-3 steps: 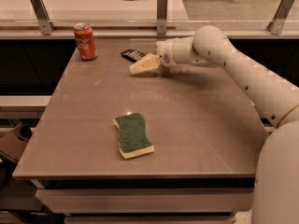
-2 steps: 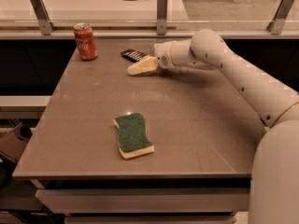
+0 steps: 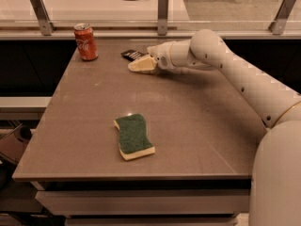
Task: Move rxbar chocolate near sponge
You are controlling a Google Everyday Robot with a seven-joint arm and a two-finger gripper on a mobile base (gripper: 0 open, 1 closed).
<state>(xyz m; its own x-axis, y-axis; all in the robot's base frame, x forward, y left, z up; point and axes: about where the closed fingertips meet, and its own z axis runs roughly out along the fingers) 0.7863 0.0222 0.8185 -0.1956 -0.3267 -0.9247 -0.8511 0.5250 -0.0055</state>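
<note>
The rxbar chocolate (image 3: 132, 55) is a small flat black wrapper lying on the grey table (image 3: 197, 126) near its far edge, partly hidden behind the gripper. My gripper (image 3: 140, 63) reaches in from the right, low over the table, its pale tip right beside the bar. The sponge (image 3: 133, 136), green face up over yellow foam, lies near the table's front, well apart from the bar and gripper.
An orange-red soda can (image 3: 86, 42) stands upright at the far left of the table. A rail with metal posts (image 3: 162, 7) runs behind the table. My white arm (image 3: 244, 79) crosses the table's right side.
The gripper has shifted slightly left, closer to the rxbar chocolate. The bar, sponge and can have not moved.
</note>
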